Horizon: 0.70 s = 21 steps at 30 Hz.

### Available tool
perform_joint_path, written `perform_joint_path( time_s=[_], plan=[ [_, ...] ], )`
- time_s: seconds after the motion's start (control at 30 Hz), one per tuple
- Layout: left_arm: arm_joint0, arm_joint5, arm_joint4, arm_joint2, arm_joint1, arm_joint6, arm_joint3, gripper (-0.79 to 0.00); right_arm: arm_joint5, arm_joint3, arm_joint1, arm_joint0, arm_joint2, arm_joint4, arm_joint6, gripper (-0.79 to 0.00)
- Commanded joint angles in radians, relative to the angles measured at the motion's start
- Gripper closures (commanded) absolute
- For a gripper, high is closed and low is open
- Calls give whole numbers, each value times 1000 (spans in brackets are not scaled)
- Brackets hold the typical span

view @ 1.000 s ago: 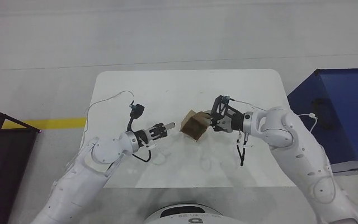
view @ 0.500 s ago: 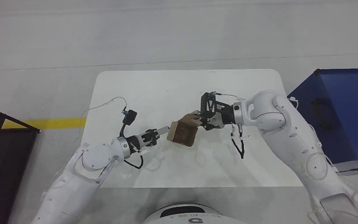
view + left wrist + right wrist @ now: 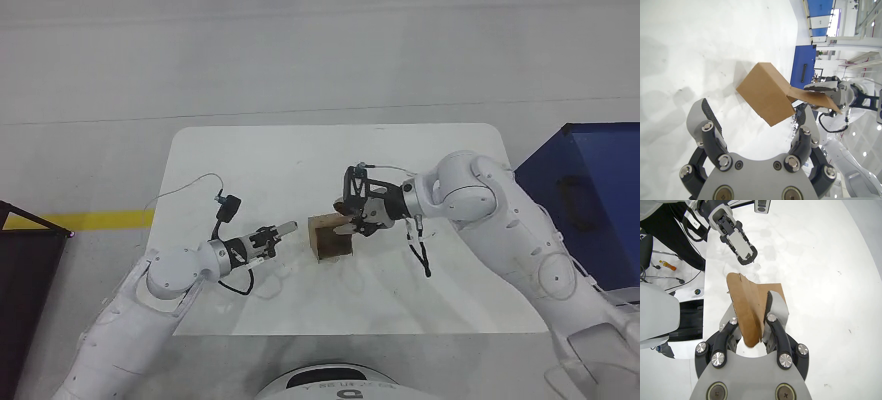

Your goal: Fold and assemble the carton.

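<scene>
Brown cardboard, squared into a box body: looks roughly half done as a carton (image 3: 330, 238), with end flaps yet to close. Over the desk (image 3: 250, 160), with one loose flap (image 3: 814, 98). Just beside the carton: left jaws spread wide, touching nothing. Beyond the carton: right jaws opening around that flap.

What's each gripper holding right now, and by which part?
The right gripper is letting go of the carton, opening around an open end flap. The left gripper is open, holding nothing, apart from the carton.
</scene>
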Motion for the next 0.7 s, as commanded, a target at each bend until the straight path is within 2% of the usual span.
perform_joint_path(
  time_s=[0.0, 0.13, 0.23, 0.37, 0.5, 0.67],
  plan=[
    [16, -16, -28, -36, 3, -1, -2, -785, 25, -17, 4, -11, 34, -51, -64, -785],
    [37, -29, -43, -59, 6, -9, -14, -785, 95, -72, 18, -87, 111, -146, -191, -785],
    [29, -25, -38, -32, 2, -19, -10, -785, 164, -97, 31, -166, 159, -176, -225, -785],
    [7, -27, -47, 8, -6, -17, 15, -785, 310, -94, 35, -239, 190, -166, -263, -785],
    [-2, -16, -16, 31, -9, -9, 38, -785, 434, -74, 20, -246, 150, -159, -300, -785],
    [-1, 1, 8, 34, -10, 3, 35, -785, 499, -37, -7, -192, 42, -245, -275, -785]
  ],
)
